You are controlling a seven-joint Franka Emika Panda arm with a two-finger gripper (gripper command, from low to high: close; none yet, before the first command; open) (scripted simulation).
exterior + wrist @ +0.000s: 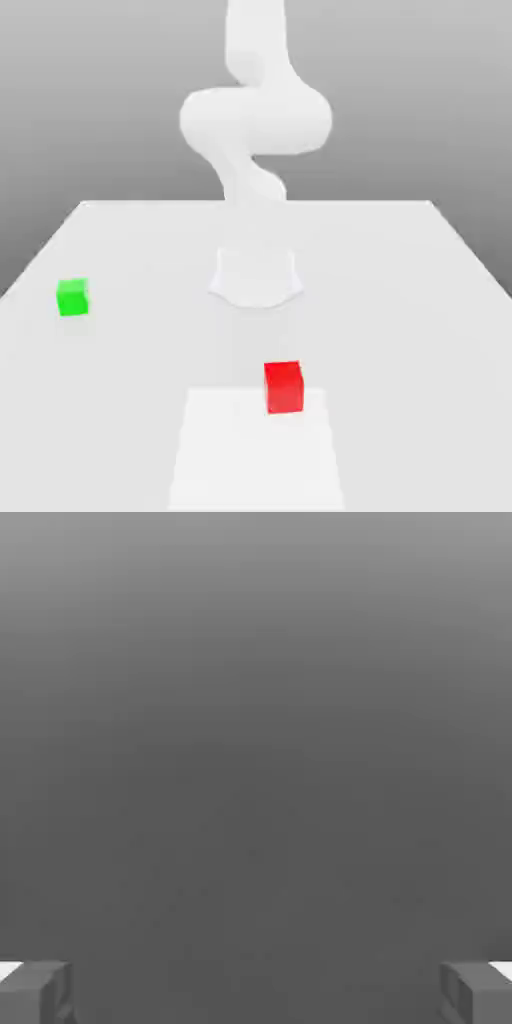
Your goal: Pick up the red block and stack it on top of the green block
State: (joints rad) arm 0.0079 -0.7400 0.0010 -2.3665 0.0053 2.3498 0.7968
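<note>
Fingers (pixel 35 994) spread wide, empty, ready for the red block (pixel 283 386); green block (pixel 72 297) sits well apart from it on the desk (pixel 420 330).

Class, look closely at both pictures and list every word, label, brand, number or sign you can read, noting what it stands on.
None: no readable text appears anywhere.
The red block: plain faces, no marking.
The green block: plain faces, no marking.
The table: bare white, with a paler unmarked rectangle under the red block.
The robot arm: smooth white, no brand or number.
The hand: grey fingers, no label.
</note>
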